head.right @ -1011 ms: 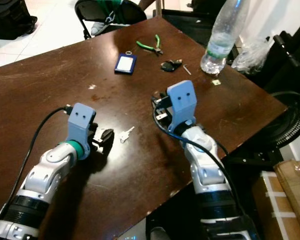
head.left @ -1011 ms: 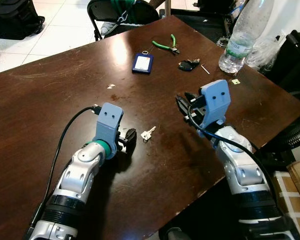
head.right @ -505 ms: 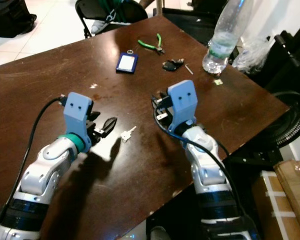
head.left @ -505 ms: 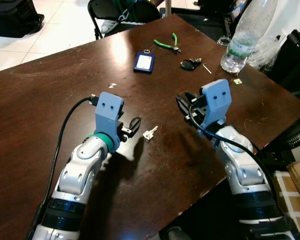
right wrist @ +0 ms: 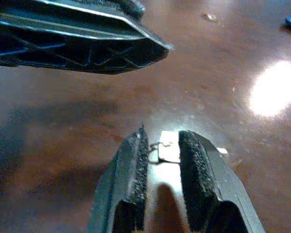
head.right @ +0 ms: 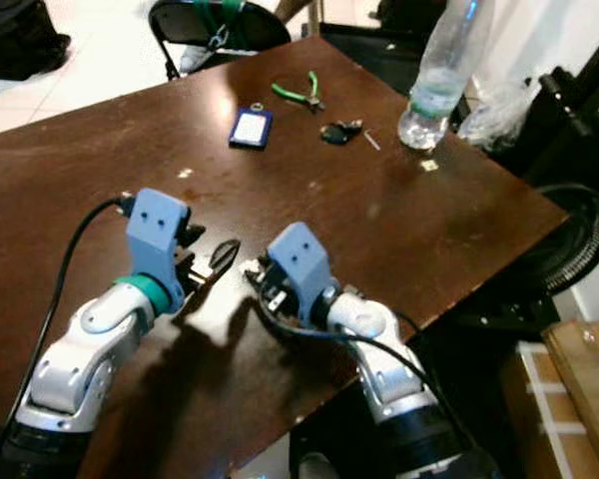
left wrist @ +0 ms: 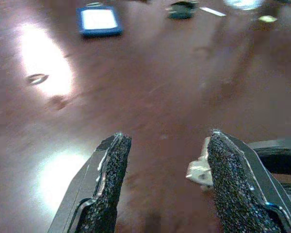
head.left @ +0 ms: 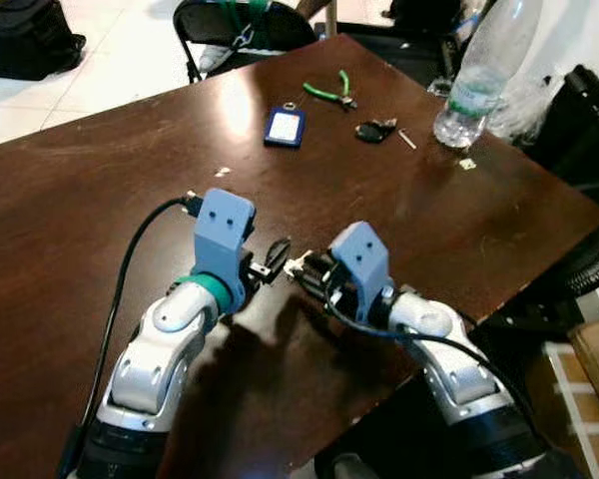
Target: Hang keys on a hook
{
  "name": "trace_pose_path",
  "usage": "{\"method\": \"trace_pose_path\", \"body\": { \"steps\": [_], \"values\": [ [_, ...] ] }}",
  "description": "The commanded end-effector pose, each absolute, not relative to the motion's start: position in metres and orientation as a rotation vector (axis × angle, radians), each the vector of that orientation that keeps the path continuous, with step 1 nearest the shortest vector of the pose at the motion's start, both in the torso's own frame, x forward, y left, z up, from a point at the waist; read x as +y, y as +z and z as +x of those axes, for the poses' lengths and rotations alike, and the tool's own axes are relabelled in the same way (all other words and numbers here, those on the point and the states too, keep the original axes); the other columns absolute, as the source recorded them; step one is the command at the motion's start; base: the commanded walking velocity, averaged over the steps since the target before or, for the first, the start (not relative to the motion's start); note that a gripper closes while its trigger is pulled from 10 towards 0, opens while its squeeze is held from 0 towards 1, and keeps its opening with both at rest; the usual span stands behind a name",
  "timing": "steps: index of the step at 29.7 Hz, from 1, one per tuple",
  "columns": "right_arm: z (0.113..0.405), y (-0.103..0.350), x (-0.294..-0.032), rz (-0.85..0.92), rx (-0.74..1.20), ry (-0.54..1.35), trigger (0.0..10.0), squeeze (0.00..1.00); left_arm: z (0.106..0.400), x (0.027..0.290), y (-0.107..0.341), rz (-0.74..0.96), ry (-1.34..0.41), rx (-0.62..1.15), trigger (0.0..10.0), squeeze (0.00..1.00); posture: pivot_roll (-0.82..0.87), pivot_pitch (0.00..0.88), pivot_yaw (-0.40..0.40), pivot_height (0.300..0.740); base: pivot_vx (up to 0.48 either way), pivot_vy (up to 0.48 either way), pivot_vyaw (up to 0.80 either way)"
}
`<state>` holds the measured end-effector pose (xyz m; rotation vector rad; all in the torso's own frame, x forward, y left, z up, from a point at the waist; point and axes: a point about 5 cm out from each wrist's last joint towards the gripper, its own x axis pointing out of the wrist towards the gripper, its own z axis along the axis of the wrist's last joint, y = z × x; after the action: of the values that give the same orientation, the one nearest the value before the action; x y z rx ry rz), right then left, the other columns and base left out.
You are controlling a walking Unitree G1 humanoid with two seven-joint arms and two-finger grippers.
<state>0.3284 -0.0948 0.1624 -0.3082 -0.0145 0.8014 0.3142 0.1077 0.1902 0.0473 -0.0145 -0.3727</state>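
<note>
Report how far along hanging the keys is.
Early stage. Done: both claws have reached the small silver key on the brown table. In hand: the right claw has its fingers either side of the key; the left claw is open beside it. Left: lifting the key and hanging it.

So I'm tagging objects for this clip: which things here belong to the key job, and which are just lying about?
In the job: silver key; right gripper, closed on it; left gripper, open beside it.
Lying about: blue tag, green pliers, black key fob, water bottle, all toward the far end of the table.
</note>
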Motion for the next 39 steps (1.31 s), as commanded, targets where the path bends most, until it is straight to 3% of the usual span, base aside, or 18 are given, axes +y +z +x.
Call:
{"method": "trace_pose_path", "body": {
  "steps": [1,5,6,8,9,21,22,39],
  "values": [
    [0.329,0.156,-0.093,-0.313,-0.002,0.798,10.0,0.00,0.314,0.109,0.183,0.047,-0.354,0.019,10.0,0.00,-0.08,0.157,0.050,0.740,0.000,0.000,0.00],
    [0.340,0.153,-0.085,-0.289,0.012,0.748,10.0,0.00,0.315,0.116,0.181,0.052,-0.304,0.039,10.0,0.00,-0.07,0.163,0.046,0.740,0.000,0.000,0.00],
    [0.341,0.150,-0.085,-0.287,0.026,0.739,10.0,0.62,0.315,0.118,0.181,0.053,-0.294,0.046,10.0,0.00,-0.07,0.167,0.048,0.740,0.000,0.000,0.00],
    [0.341,0.150,-0.085,-0.287,0.026,0.739,10.0,0.62,0.315,0.118,0.181,0.053,-0.294,0.046,10.0,0.00,-0.07,0.167,0.048,0.740,0.000,0.000,0.00],
    [0.341,0.147,-0.085,-0.284,0.041,0.739,10.0,1.00,0.315,0.119,0.181,0.053,-0.288,0.051,10.0,0.00,-0.07,0.170,0.053,0.740,0.000,0.000,0.00],
    [0.353,0.146,-0.087,-0.286,0.063,0.704,10.0,1.00,0.315,0.118,0.183,0.053,-0.281,0.061,10.0,0.00,-0.06,0.182,0.069,0.740,0.000,0.000,0.00],
    [0.359,0.148,-0.083,-0.267,0.059,0.699,10.0,0.00,0.315,0.119,0.183,0.057,-0.273,0.063,10.0,0.00,-0.05,0.188,0.071,0.740,0.000,0.000,0.00],
    [0.369,0.149,-0.077,-0.234,0.071,0.692,10.0,0.00,0.315,0.121,0.183,0.059,-0.258,0.076,10.0,0.00,-0.04,0.191,0.073,0.740,0.000,0.000,0.00]
  ]
}}
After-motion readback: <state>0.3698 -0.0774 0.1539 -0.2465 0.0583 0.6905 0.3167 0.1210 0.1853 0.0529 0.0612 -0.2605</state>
